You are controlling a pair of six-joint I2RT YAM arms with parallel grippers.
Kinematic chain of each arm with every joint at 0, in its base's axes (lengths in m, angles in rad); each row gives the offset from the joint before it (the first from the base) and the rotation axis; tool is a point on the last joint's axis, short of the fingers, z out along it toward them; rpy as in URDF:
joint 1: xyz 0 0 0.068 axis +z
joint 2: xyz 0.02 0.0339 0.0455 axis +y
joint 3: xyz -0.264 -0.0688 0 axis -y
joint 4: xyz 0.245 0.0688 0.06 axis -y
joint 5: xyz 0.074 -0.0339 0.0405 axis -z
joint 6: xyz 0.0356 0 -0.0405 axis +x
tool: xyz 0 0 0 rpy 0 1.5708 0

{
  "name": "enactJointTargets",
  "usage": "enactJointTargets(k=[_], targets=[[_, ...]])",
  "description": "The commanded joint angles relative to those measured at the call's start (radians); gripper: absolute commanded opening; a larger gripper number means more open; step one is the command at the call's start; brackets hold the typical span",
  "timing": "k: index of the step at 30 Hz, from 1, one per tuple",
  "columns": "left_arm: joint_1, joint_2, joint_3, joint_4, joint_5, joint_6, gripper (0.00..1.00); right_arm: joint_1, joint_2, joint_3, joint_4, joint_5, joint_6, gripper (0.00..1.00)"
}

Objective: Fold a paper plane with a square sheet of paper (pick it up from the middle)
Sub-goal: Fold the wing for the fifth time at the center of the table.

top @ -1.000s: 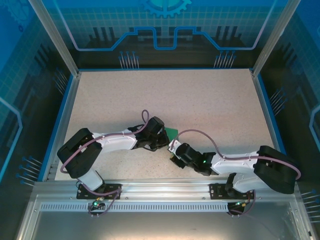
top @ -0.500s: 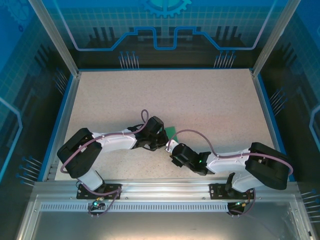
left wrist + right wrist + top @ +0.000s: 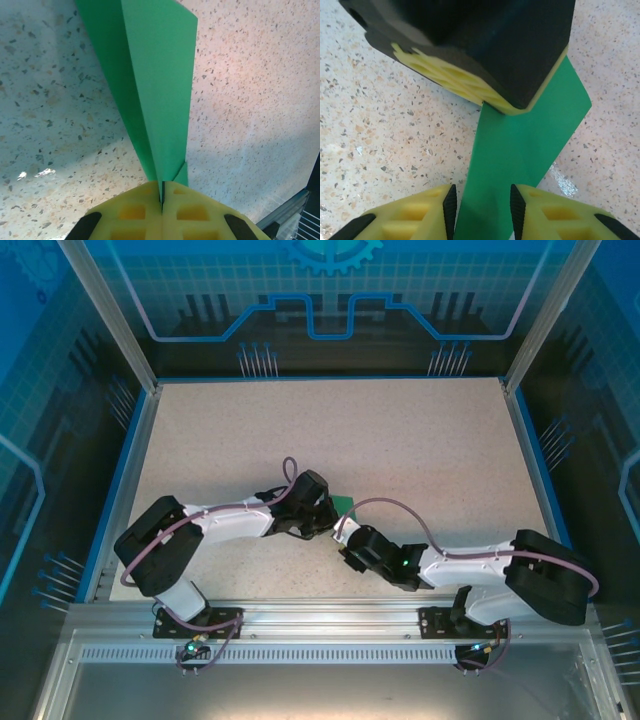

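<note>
Right gripper (image 3: pixel 480 202) shifted slightly; paper (image 3: pixel 530 135) between its parted jaws.

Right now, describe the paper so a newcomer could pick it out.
On the speckled table, look near the front middle. There the left gripper is shut on the folded paper, whose other end reaches into the right gripper. It alone is bright green and creased.

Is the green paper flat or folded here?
Folded: the paper shows a long crease and overlapping layers, pinched in the shut left gripper.
</note>
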Motion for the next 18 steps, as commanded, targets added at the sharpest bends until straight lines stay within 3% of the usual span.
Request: enactJointTargets(k=[1, 4, 18], targets=[[-0.004, 0.025, 0.024, -0.020, 0.037, 0.014, 0.04, 0.017, -0.015, 0.009, 0.037, 0.018, -0.015, 0.37], [-0.004, 0.032, 0.030, -0.020, 0.041, 0.017, 0.04, 0.016, 0.012, 0.017, 0.040, 0.024, -0.014, 0.36], [-0.005, 0.031, 0.039, -0.020, 0.045, 0.022, 0.06, 0.016, 0.072, 0.035, 0.013, 0.086, 0.035, 0.11]])
